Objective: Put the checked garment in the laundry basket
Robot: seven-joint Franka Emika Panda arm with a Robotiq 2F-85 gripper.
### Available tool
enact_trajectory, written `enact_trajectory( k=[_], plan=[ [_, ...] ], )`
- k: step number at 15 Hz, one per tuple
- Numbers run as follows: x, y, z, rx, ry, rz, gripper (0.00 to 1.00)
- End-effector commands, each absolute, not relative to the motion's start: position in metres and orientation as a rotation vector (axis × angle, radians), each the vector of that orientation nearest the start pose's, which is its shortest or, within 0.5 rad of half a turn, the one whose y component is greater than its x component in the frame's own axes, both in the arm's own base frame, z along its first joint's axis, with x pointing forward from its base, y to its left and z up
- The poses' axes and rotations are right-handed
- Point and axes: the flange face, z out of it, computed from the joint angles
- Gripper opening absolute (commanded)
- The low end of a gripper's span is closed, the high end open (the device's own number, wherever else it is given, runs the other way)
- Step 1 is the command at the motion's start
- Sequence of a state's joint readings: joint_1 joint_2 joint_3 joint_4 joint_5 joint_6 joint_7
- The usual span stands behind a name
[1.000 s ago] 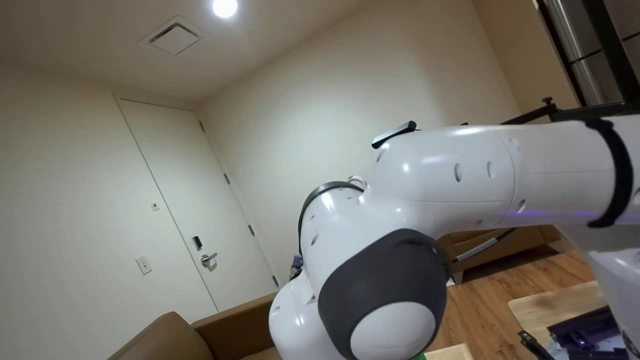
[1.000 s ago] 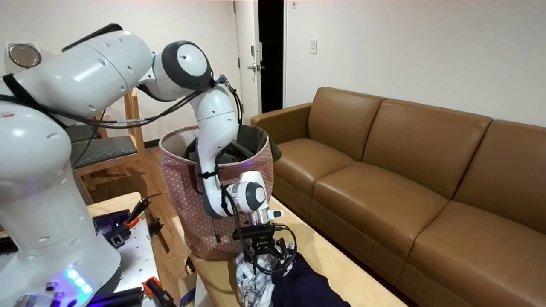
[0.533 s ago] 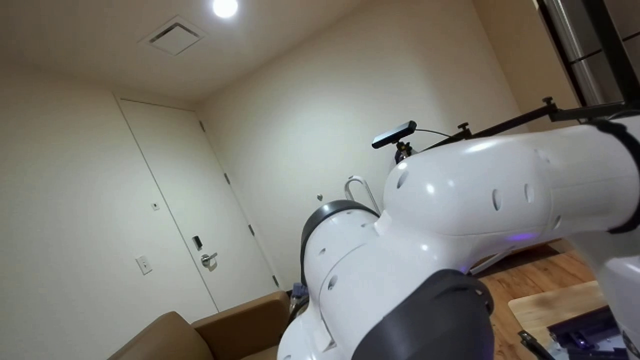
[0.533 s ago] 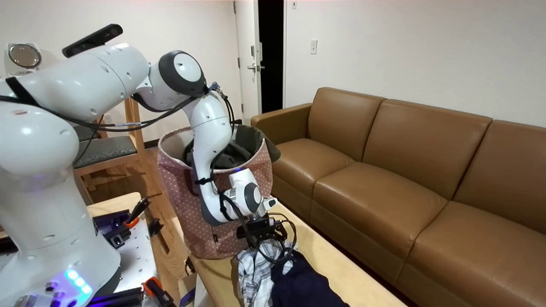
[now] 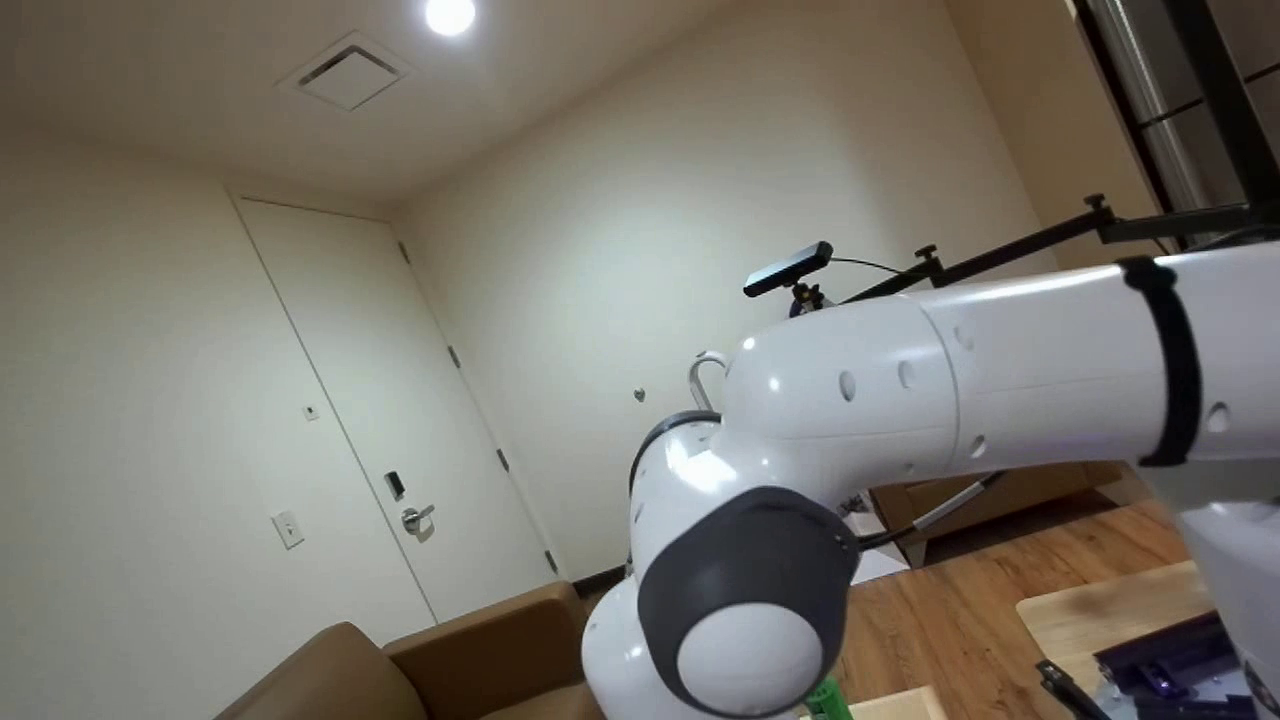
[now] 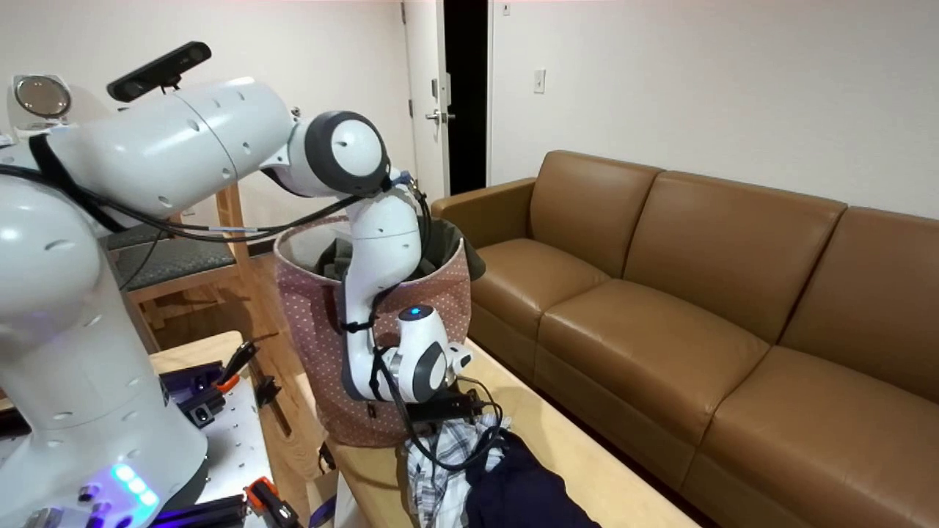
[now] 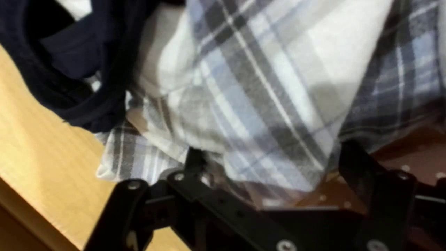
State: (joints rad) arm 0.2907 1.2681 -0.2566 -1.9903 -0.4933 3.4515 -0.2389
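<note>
Lining up a grasp looks to be the step in hand: the tool (image 7: 270,157) stands with its fingers (image 7: 359,164) well apart, and a fold of the checked garment (image 6: 440,458) shows between them in the wrist view; whether either finger touches the cloth, I cannot tell. The garment lies bunched on the counter (image 6: 579,469), just beside the laundry basket (image 6: 312,345), with a navy garment (image 6: 521,491) against it that seems to overlap one part. Next, I judge, the fingers should settle deeper around that fold, close firmly, and lift high enough to shed the navy garment and clear the basket's rim, well above the counter, before letting go inside. As for writing, nothing can be read: the basket carries a little dark tag (image 6: 372,412), too small to make out, and no brand shows legibly on the arm (image 6: 385,257) or the garments.
</note>
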Motion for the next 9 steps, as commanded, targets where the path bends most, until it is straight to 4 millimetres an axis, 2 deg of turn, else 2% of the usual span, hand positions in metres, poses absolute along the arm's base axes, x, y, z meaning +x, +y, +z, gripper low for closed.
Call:
enact_trajectory(
  k=[1,4,9],
  plan=[
    [0.469,0.032,-0.136,-2.827,-1.417,-0.219,0.73],
    [0.474,0.021,-0.143,-2.807,-1.330,-0.178,0.53],
    [0.483,0.010,-0.141,-2.798,-1.248,-0.187,0.21]
  ],
)
